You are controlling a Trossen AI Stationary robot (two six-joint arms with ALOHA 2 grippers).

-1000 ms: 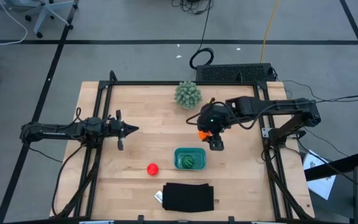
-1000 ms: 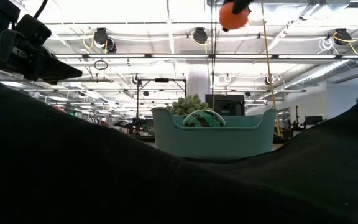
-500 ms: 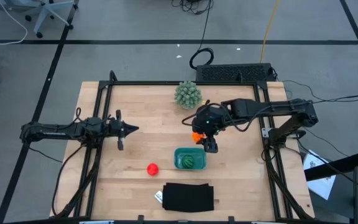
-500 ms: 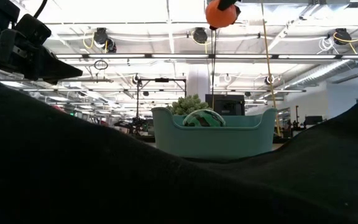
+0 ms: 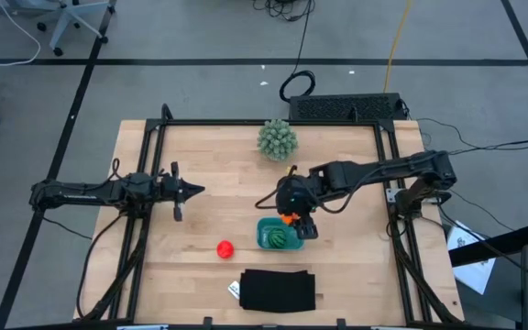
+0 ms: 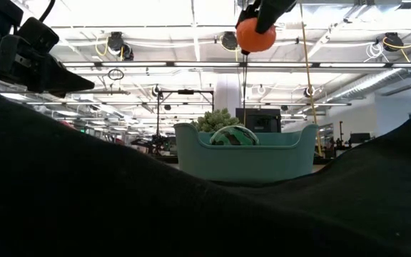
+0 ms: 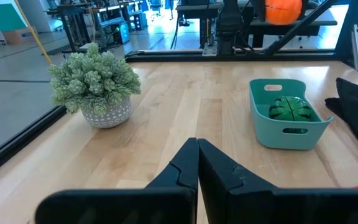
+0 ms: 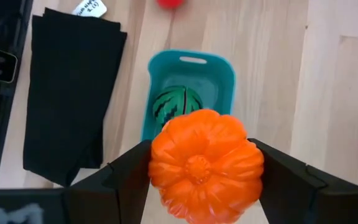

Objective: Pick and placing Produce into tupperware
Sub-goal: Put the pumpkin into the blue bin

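Note:
The teal tupperware (image 5: 266, 224) sits on the table with the dark green striped ball (image 5: 277, 238) resting in it; both also show in the right wrist view, tupperware (image 8: 221, 87), green ball (image 8: 174, 103). The red ball (image 5: 225, 247) lies on the wood left of the container. My right gripper (image 5: 293, 219) hangs over the tupperware's far right corner, shut on the orange ball (image 8: 206, 165), which also shows high in the low view (image 6: 255, 35). My left gripper (image 5: 193, 190) waits shut over the table's left half. My right gripper pinches the orange ribbed ball between its two fingers (image 8: 124, 171), one on each side of the ball's widest part (image 8: 160, 163). The fingers point down from above. The ball is lifted clear, high above the tupperware's rim.
A spiky pale-green plant in a pot (image 5: 277, 139) stands near the far edge. A flat black rectangle (image 5: 278, 290) lies at the near edge, just in front of the tupperware, with a white tag (image 5: 234, 290) at its left. Bare wood lies between the arms.
My right gripper has carried the orange ball toward the near edge and slightly left, from beside the plant side to above the tupperware's far right corner, and has come a little lower. It has stayed shut on the ball. The left arm has kept still.

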